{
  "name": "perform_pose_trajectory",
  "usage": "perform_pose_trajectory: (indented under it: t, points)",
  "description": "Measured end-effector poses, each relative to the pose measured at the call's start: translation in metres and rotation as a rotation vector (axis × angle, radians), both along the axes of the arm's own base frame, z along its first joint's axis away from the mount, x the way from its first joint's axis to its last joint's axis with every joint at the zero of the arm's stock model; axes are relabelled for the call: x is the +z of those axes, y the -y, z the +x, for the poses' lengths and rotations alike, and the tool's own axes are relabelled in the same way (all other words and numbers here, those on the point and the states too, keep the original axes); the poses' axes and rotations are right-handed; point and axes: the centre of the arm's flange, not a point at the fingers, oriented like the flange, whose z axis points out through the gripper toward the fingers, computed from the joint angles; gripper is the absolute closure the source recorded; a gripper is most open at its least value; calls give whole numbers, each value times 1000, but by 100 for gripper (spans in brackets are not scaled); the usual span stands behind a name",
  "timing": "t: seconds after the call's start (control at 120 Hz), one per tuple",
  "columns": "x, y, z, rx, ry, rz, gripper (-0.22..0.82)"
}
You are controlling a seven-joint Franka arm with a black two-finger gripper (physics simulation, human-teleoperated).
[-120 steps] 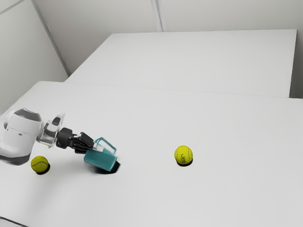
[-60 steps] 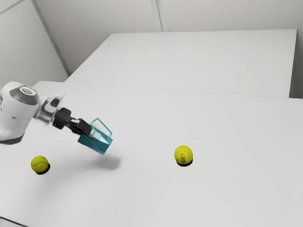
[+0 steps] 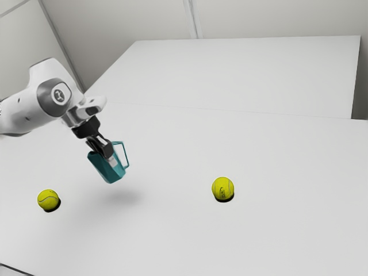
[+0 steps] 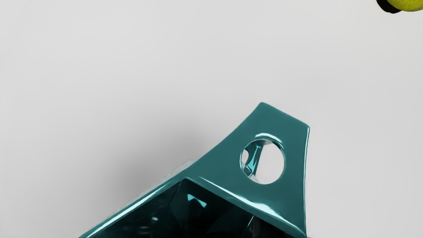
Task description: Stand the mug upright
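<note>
Mug shift: glossy teal angular mug point(image 3: 107, 172) is turning nearer upright
Mug pose: hanging tilted
Black two-finger gripper point(image 3: 109, 158): grasping mug

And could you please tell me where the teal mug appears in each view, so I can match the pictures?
Exterior view: left half, the teal mug tilted in the black two-finger gripper, above the white table.
Wrist view: close to the camera, dark opening facing it.
Shared landmark: the mug's handle, pierced by a round hole in the wrist view.
</note>
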Motion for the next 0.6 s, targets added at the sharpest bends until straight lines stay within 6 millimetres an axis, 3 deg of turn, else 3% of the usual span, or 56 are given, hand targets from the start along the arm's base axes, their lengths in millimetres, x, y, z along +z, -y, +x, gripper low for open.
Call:
perform_pose_trajectory:
  t: [0.217, 0.6]
  points:
    - [-3, 28, 5, 41, -7, 160, 77]
    - [-29, 48, 9, 186, 94, 295, 77]
